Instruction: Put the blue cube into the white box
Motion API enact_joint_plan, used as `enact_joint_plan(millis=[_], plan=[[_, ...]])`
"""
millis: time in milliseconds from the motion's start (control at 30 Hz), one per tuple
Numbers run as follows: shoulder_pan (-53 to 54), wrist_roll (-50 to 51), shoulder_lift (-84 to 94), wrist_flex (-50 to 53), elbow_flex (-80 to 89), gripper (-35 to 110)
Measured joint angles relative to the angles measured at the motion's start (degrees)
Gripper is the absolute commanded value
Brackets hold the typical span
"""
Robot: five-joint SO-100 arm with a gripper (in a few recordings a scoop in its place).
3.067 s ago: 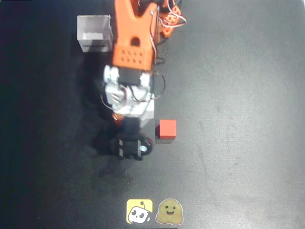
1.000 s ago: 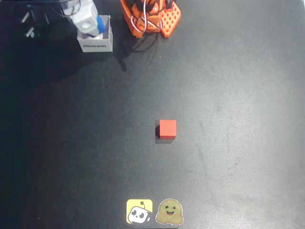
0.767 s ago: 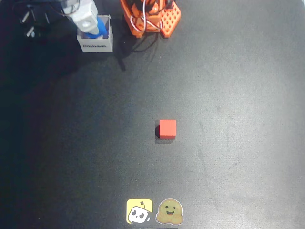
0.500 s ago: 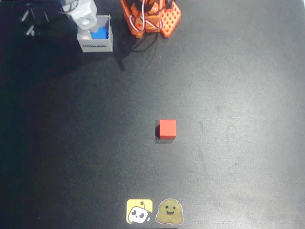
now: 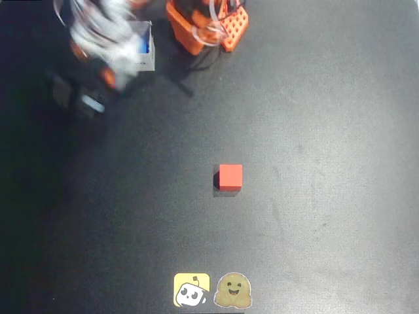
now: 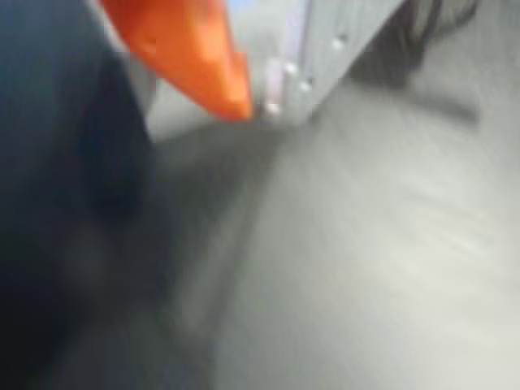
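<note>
Your cube [image 5: 143,47] sits inside the box [image 5: 148,62] at the overhead view's top left, a light, stiff, matte block best pinched across two opposite flat faces, while the gripper [image 5: 91,98] beside it is too blurred to tell whether it is spread.

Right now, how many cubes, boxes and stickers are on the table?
Cubes: 2, the red cube and the blue cube peeking out of the box
Boxes: 1, the white box
Stickers: 2, the yellow sticker and the smiley sticker
Total: 5
</note>
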Motion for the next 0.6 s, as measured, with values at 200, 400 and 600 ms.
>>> enact_joint_plan(millis=[200,400,600], plan=[[-22.7,-1.3,0.5,-7.0,0.9,0],[-32.3,-1.5,14.2,-7.8,11.7,0],[-33.1,-1.4,41.2,-6.3,28.7,0]])
